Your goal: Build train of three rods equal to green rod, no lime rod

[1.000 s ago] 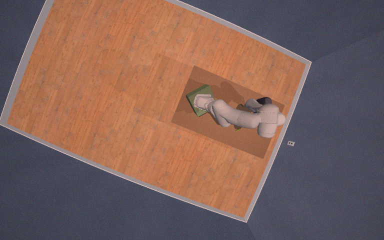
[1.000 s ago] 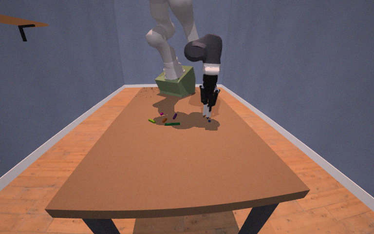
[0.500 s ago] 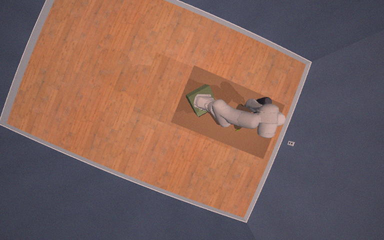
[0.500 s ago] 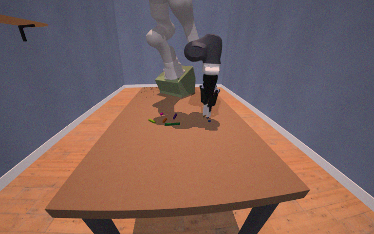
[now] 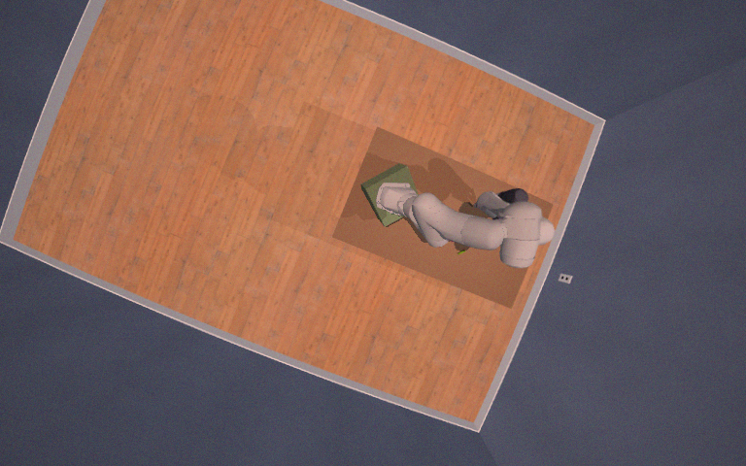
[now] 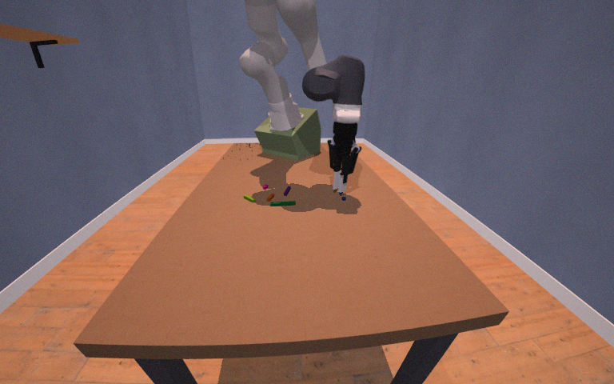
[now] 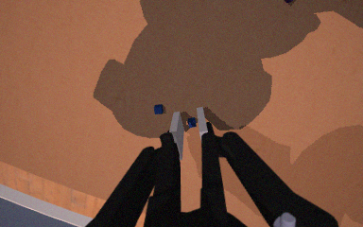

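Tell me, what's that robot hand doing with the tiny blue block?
The gripper is pointing straight down at the table, with its fingers on either side of one little blue rod. They look a bit wider than the rod, so it isn't pinched yet. A second blue rod lies just beside it. The green rod and the other coloured rods lie apart, further along the table. No train is built yet.
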`<state>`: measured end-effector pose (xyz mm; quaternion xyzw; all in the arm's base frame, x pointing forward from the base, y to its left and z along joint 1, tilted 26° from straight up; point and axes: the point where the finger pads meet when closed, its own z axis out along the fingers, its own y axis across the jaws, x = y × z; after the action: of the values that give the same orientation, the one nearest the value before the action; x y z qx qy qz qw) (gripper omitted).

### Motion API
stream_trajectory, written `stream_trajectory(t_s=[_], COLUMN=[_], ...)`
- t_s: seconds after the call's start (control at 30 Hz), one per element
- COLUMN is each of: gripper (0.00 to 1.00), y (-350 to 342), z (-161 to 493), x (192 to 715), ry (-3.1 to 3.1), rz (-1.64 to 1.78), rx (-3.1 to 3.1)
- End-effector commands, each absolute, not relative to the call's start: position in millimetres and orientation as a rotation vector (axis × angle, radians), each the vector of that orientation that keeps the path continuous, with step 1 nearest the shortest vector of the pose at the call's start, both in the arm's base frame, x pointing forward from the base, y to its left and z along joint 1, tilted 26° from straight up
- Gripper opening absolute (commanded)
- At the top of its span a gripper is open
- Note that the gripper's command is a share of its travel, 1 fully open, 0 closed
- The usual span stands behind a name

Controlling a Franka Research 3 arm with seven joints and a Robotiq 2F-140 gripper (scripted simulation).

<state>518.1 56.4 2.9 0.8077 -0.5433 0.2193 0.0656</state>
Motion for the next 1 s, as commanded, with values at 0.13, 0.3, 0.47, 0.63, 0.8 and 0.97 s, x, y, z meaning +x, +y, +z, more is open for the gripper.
stream_trajectory(t_s=[0.13,0.3,0.47,0.63,0.8,0.97], gripper=[0.15,0.15,0.15,0.15,0.15,0.15], y=[58.4,58.3,58.0,56.8,55.1,53.8], z=[2.2,2.1,1.3,-1.7,-6.3,-9.7], x=[517.5,517.6,517.8,518.8,520.3,521.3], ry=[-1.638,-1.638,-1.638,-1.638,-1.638,-1.638], rz=[0.662,0.662,0.662,0.662,0.662,0.662], rx=[2.44,2.44,2.44,2.44,2.44,2.44])
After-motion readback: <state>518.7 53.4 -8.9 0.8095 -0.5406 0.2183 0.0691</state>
